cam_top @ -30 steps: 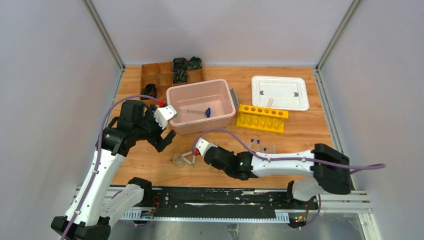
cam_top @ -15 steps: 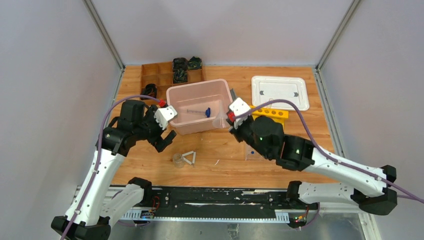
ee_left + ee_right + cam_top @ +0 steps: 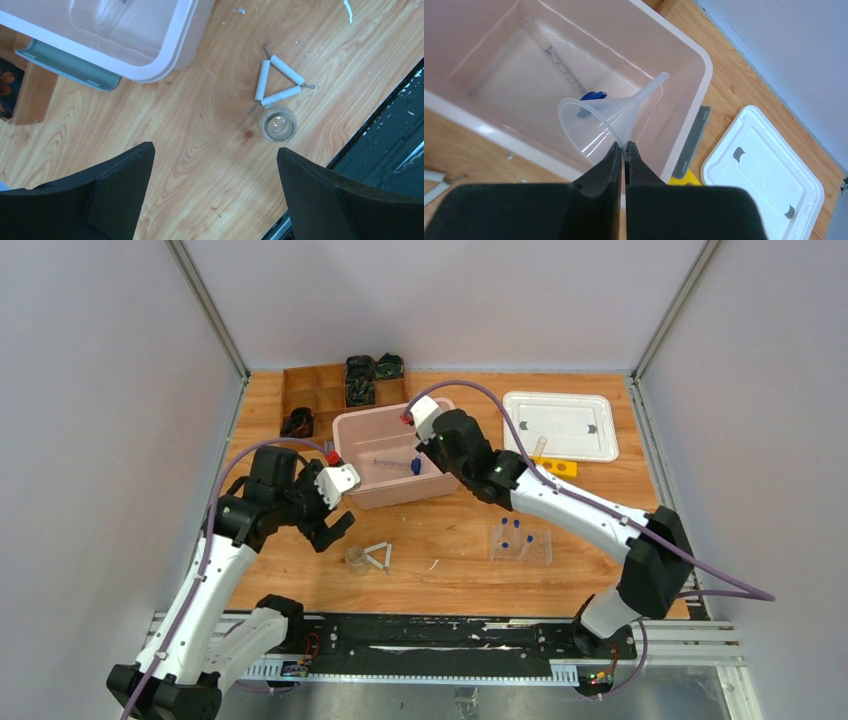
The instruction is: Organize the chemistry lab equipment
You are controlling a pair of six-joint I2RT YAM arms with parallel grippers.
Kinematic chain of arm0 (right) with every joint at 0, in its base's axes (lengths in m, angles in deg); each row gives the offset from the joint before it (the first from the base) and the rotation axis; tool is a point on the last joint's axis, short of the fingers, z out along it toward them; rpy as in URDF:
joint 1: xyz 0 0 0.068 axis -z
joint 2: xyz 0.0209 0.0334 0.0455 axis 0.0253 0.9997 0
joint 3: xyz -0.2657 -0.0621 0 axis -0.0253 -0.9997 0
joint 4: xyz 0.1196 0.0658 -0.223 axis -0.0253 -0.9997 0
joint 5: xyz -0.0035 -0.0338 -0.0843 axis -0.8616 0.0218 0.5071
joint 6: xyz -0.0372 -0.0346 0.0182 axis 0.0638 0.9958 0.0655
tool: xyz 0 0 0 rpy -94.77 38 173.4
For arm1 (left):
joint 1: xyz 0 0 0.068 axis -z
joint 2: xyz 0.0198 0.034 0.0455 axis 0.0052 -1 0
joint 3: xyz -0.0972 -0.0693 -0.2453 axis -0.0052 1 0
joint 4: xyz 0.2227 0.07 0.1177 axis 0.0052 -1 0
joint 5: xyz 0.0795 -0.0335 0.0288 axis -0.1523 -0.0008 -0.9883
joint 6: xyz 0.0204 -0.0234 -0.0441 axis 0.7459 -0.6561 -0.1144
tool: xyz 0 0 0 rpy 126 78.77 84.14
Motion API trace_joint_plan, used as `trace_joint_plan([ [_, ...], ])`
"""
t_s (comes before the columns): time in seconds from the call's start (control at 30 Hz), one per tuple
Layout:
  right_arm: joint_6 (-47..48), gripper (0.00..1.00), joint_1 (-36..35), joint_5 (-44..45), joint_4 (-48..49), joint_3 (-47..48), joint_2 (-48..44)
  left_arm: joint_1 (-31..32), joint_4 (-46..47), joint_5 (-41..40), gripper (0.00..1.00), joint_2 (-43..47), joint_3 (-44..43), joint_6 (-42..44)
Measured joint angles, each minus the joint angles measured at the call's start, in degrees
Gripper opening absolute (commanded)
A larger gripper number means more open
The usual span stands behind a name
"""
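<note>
My right gripper point(image 3: 625, 146) is shut on the rim of a clear funnel point(image 3: 610, 116), which hangs over the inside of the pink bin point(image 3: 688, 46). A blue-tipped rod point(image 3: 400, 462) lies on the bin's floor. My left gripper point(image 3: 215, 148) stands wide open above bare wood, left of the small clear beaker point(image 3: 278, 123) and the white wire triangle point(image 3: 278, 80), which touch each other. A clear tray point(image 3: 521, 543) holding blue-capped tubes sits at the front right. The yellow rack point(image 3: 553, 467) is mostly hidden behind my right arm.
A white lid point(image 3: 558, 425) lies at the back right. The brown compartment box point(image 3: 310, 390) with dark items stands behind the bin at the back left. A grey latch point(image 3: 65, 64) juts from the bin's side. The black rail point(image 3: 430, 635) borders the near edge.
My right arm has lifted the funnel from the front of the table and swung it back over the pink bin. My left gripper has shifted slightly nearer and stayed open.
</note>
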Motion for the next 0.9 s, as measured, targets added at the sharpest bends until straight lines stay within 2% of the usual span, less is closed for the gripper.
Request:
trace_joint_plan([
  [0.07, -0.02, 0.05, 1.33, -0.39, 0.66, 1.07, 2.49, 0.00, 0.37, 0.20, 0.98, 0.00, 1.31, 0.31],
  [0.17, -0.11, 0.26, 2.43, -0.31, 1.25, 1.66, 4.98, 0.00, 1.49, 0.37, 0.95, -0.13, 3.65, 0.63],
  [0.23, -0.46, 0.35, 2.49, -0.31, 1.20, 1.75, 6.01, 0.00, 2.12, 0.52, 0.91, -0.52, 4.96, 0.90],
  [0.4, -1.03, 0.47, 2.47, -0.22, 1.11, 2.47, 6.99, 0.00, 3.80, 1.55, 0.81, -2.89, 7.15, 1.81],
  [0.53, -2.38, 0.51, 2.47, -0.46, 0.72, 2.40, 5.07, 0.00, 5.18, 2.51, 0.72, -4.90, 7.93, 2.27],
  [0.67, -5.01, 0.52, 2.34, -1.03, 0.85, 0.50, -0.81, 0.00, 6.40, 3.69, 0.64, -6.91, 8.55, 2.49],
  [0.9, -11.69, 0.51, 1.09, -2.60, 0.57, -7.04, -12.13, 0.00, 6.91, 6.91, 0.57, -10.25, 9.97, 2.78],
])
